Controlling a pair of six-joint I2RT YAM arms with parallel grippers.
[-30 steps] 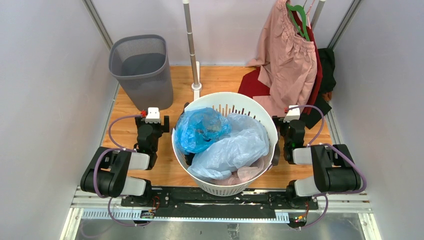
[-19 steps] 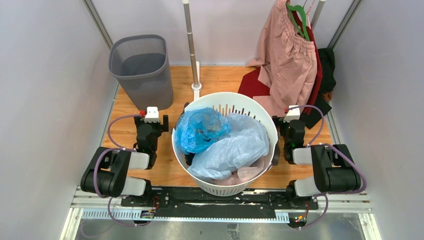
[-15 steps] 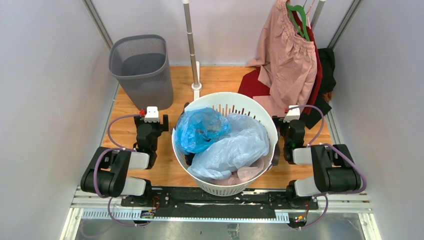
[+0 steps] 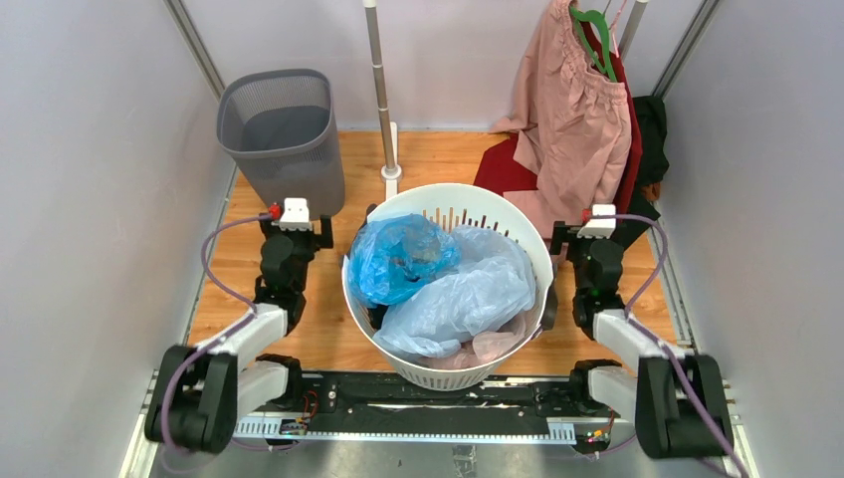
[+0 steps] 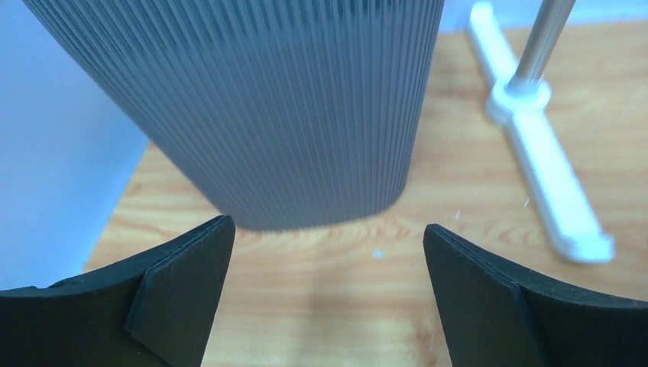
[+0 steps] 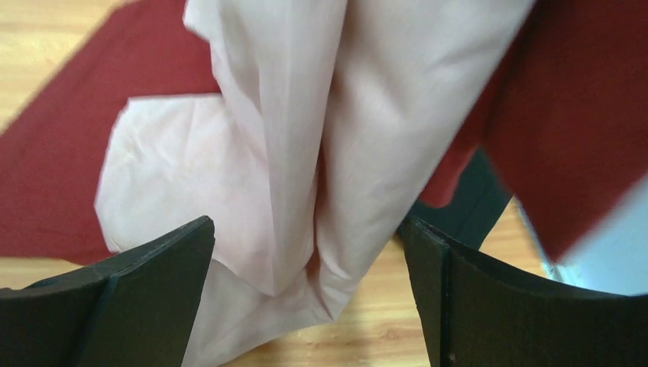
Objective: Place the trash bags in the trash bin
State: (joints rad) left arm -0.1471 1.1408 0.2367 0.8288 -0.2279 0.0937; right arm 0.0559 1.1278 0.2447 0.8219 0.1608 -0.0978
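Left gripper [image 4: 296, 229] and right gripper [image 4: 597, 234] stand with jaws fully spread and nothing between them; each wrist view shows only background between the black fingers. Since half a second ago both grippers have risen a little. The elbows have moved toward the near rail and the grippers have barely shifted sideways or forward, flanking the round white slotted plastic basket [image 4: 443, 378] without touching its contents. Inside that basket the trash bags [image 4: 468, 294] lie unmoved: a large pale blue see-through bag across the middle and right, and a brighter blue bag [image 4: 393, 259] at the left (a pinkish film shows beneath at the near edge). Judgement: this movement begins an approach; no bag is gripped yet, so the whole transfer remains to be done. Farther out, the dark grey mesh trash bin [image 4: 299, 179] stands at the far left corner of the wooden board [image 4: 438, 154], directly ahead of the left gripper, with no bag visible in it. The pink cloth garment [image 4: 572, 119] hangs at the far right, ahead of the right gripper, and is not a target.
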